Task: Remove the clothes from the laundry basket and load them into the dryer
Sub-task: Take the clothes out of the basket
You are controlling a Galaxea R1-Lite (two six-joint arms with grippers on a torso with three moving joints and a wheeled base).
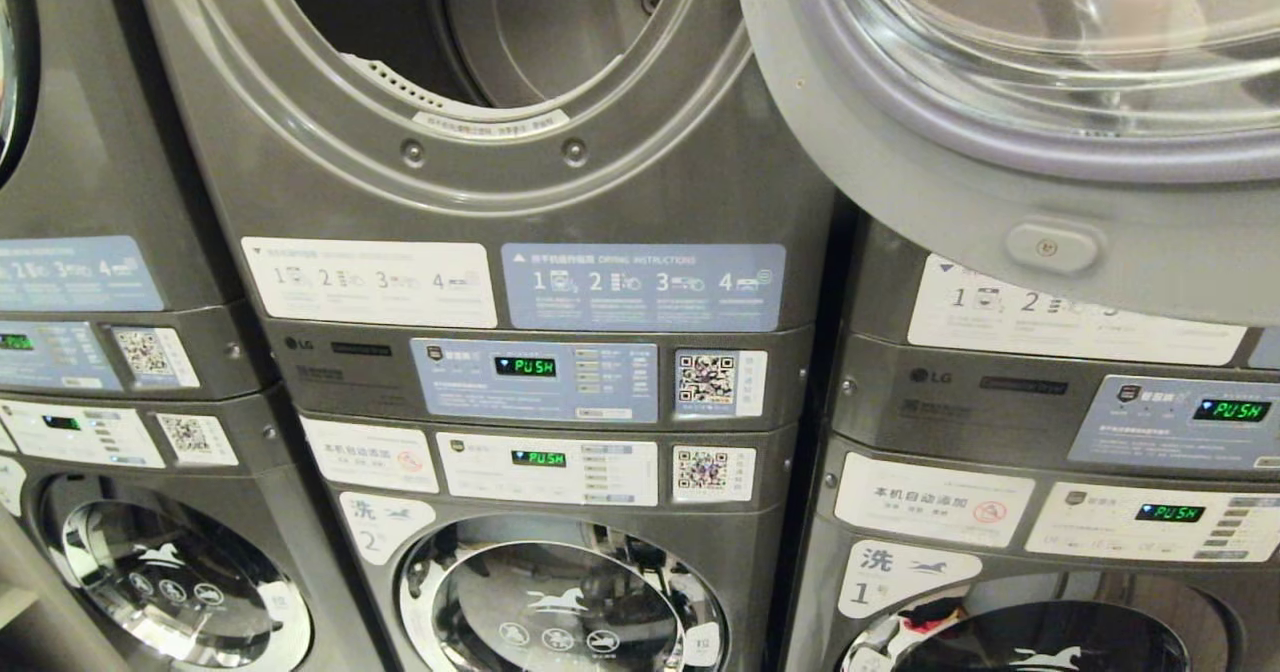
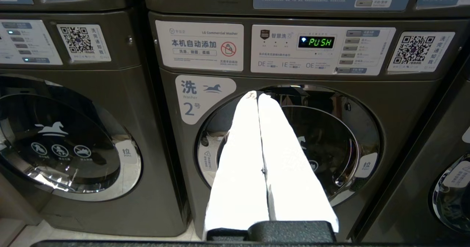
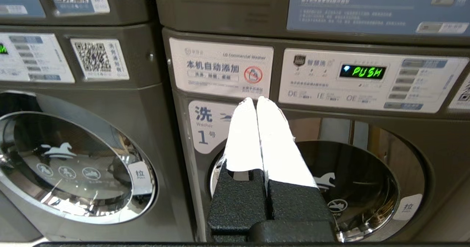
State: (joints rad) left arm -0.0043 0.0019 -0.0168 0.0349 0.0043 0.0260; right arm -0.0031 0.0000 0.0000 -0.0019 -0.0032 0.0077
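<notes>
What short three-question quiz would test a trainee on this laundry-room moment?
1. True or false: the upper dryer door is swung open.
2. What word glows on the green display of washer number 2?
3. The left gripper is: A open, B shut on cloth, C shut and empty.

Key: 1 true; 2 PUSH; 3 C.

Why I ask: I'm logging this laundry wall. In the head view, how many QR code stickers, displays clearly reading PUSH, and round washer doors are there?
QR code stickers: 4
Displays reading PUSH: 4
Round washer doors: 3
Total: 11
</notes>
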